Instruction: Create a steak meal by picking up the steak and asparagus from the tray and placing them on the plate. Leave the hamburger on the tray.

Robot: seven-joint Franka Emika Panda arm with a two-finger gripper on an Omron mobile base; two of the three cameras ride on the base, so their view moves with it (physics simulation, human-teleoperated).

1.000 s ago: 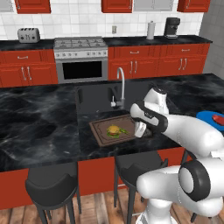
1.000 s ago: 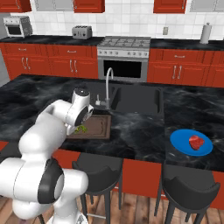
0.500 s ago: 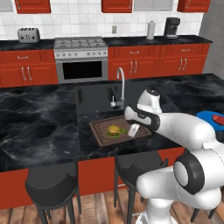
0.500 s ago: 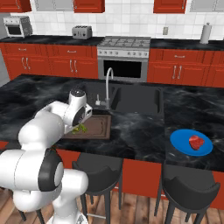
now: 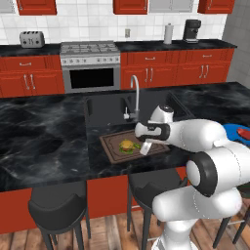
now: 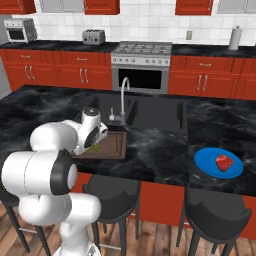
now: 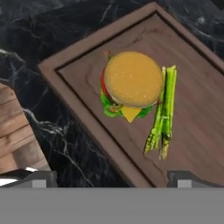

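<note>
Asparagus [image 5: 137, 145] lies on the brown wooden tray [image 5: 113, 152] in the left base view, a thin green sliver just right of the hamburger [image 5: 127, 145], partly hidden behind the gripper [image 5: 145, 149]. The white arm reaches across the black marble counter [image 5: 44, 141] and holds the gripper low over the tray's right half, in front of the sink [image 5: 110, 108] and its faucet [image 5: 135, 93]. At the far right edge, a piece of the blue plate [image 5: 235, 132] shows with the red steak [image 5: 243, 132] on it.

From the right base view, the tray [image 6: 112, 146] sits on the counter just in front of the sink's left basin, and the arm's hand covers its left part; a bit of green, the asparagus [image 6: 93, 147], peeks out beneath the hand. Well apart to the right, the round blue plate [image 6: 210, 165] carries the steak [image 6: 224, 162].

Seen from the hand view, the asparagus [image 7: 162, 118] is a small bundle of stalks lying flat on the tray [image 7: 197, 109], touching or just beside the hamburger [image 7: 130, 83]. The gripper [image 7: 111, 178] hangs above them with its jaws spread wide and nothing between them; one fingertip [image 7: 37, 178] shows over the counter, the other over the tray.
</note>
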